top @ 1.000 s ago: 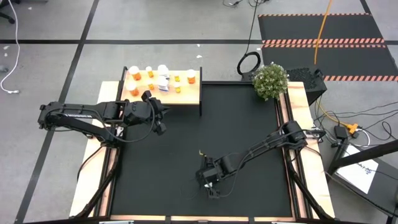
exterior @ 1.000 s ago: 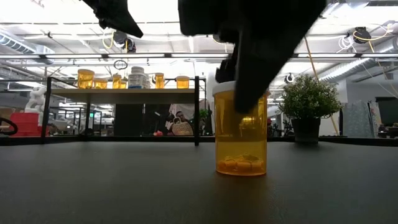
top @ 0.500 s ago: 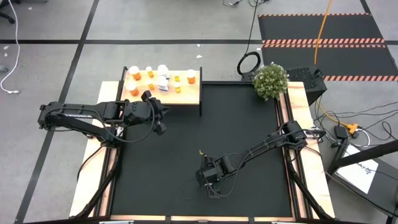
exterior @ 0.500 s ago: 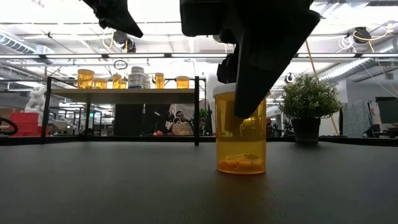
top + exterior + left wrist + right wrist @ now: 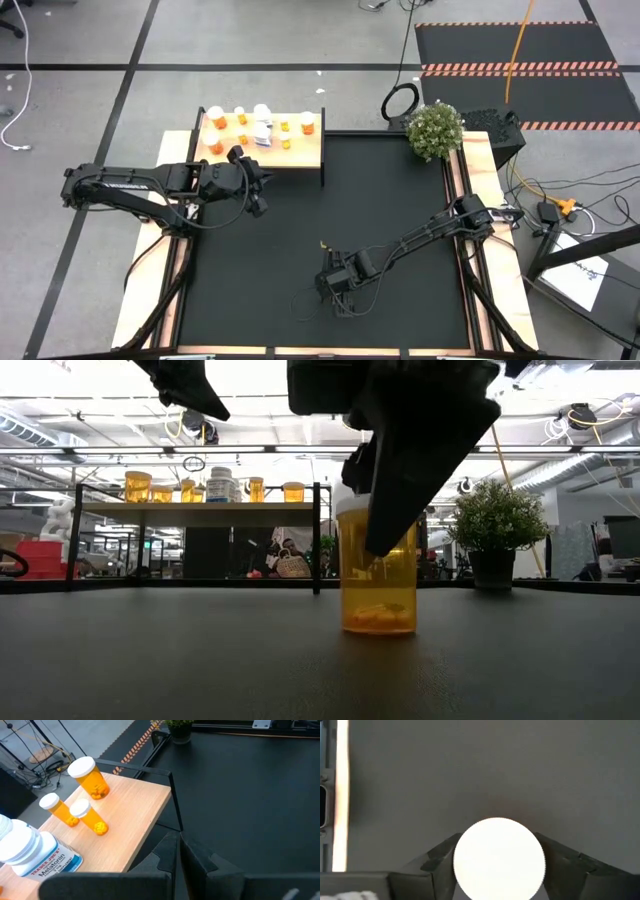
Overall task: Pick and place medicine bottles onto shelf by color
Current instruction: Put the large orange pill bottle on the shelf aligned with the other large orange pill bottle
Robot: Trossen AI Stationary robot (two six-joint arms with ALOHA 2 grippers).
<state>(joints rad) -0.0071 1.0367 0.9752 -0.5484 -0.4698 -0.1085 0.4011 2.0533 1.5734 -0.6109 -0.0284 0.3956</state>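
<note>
An orange medicine bottle (image 5: 378,575) stands upright, long axis vertical, on the black mat (image 5: 400,200) near the table's near edge, directly beneath the right gripper (image 5: 338,294), whose fingers are set on either side of its white cap (image 5: 499,858); whether they press it yet cannot be told. The left gripper (image 5: 258,196), pressed together and empty, is held just beside the shelf (image 5: 300,155) at the far left, where other bottles (image 5: 262,128) stand. A potted plant (image 5: 435,130) sits at the far right.
</note>
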